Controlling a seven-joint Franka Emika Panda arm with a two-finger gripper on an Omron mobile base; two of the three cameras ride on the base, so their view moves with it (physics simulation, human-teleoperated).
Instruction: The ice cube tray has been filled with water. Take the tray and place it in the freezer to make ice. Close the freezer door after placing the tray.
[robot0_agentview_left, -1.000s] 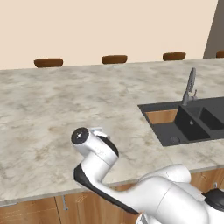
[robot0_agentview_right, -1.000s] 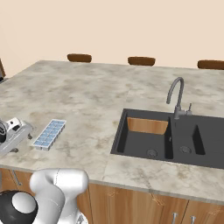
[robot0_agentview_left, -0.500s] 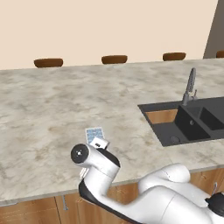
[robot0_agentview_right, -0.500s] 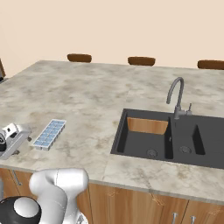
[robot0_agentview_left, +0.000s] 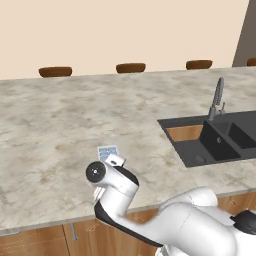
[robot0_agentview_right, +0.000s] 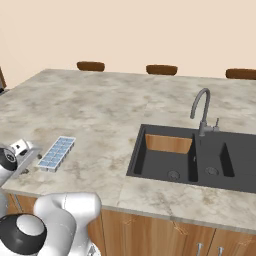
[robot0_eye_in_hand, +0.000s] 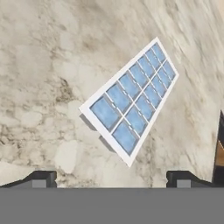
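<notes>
The ice cube tray (robot0_eye_in_hand: 133, 101) lies flat on the bench (robot0_agentview_right: 110, 115) near its edge. The tool (robot0_eye_in_hand: 111, 177) is spread wide above it, holding nothing. The tray looks light and stiff. Water (robot0_eye_in_hand: 127, 98) may spill, so pinch its long sides and keep it level.

Arm folded low; gripper (robot0_eye_in_hand: 111, 178) angled downward; fingertips (robot0_eye_in_hand: 41, 178) spread wide, holding nothing

A black double sink (robot0_agentview_right: 192, 160) with grey faucet (robot0_agentview_right: 201, 111) sits in the marble counter (robot0_agentview_right: 115, 110)
</notes>
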